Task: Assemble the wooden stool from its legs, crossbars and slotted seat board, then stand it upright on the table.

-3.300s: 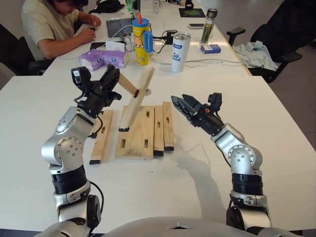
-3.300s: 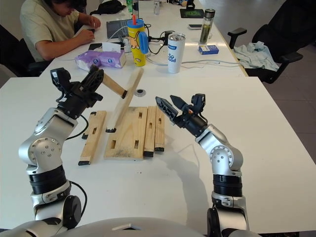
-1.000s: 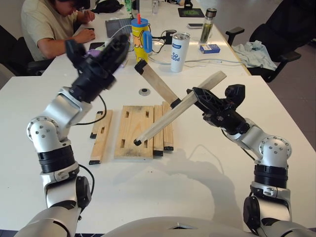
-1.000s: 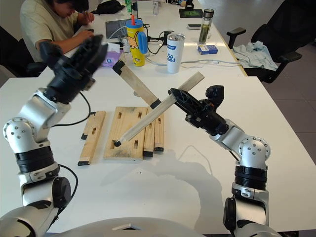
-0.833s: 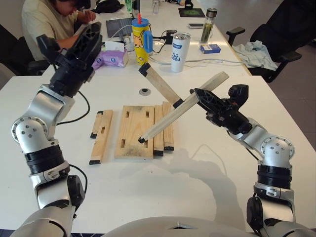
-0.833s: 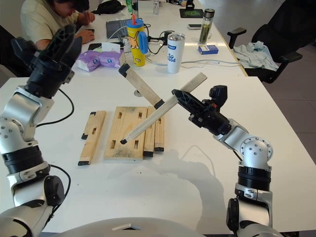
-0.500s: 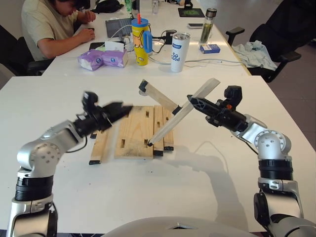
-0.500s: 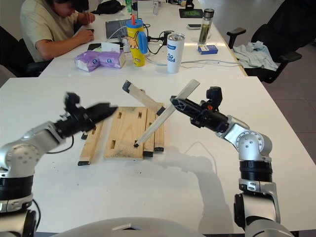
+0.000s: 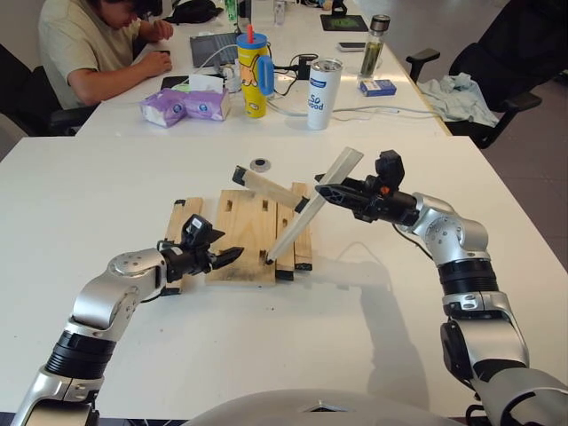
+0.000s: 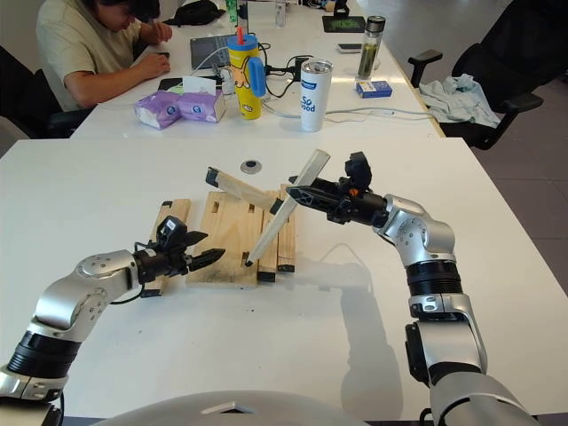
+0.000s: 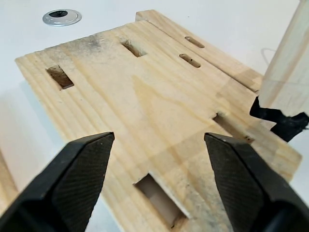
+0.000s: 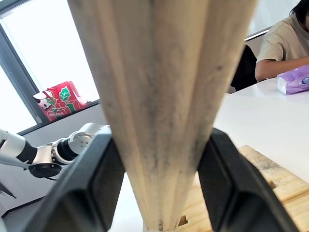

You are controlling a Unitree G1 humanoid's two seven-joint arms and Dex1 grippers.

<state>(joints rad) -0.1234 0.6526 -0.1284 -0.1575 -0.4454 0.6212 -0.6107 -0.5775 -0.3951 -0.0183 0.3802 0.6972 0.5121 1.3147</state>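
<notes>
Lowered from higher up, the left gripper (image 9: 229, 256) hangs just over the near edge of the board (image 9: 235, 226), toward its left corner. Its 2 fingers (image 11: 79, 179) are spread wide with nothing between them, a slot of the board showing under the gap. Meanwhile the right arm has drawn in and tipped the leg (image 9: 297, 224) steeper, walking its lower end from the board's near-left part to the near-right.

The right gripper (image 9: 324, 189) is above the board's far-right corner, its fingers (image 12: 84, 193) clamped on either face of the leg's upper half. The leg slants down from there, and its black-capped end meets the board at the near-right slot; whether it has entered the slot cannot be told. 1 crossbar (image 9: 269, 187) is joined to the leg near its middle and juts out over the board's far edge, clear of the wood, its free end pointing toward the far-left corner.

The board lies flat on the table (image 9: 399, 311). 1 slotted plank (image 9: 177, 217) lies flat along its left side, and 2 more planks (image 9: 303, 253) lie side by side against its right edge. Beyond the far edge, a round grommet (image 9: 260, 164) is set in the table.
</notes>
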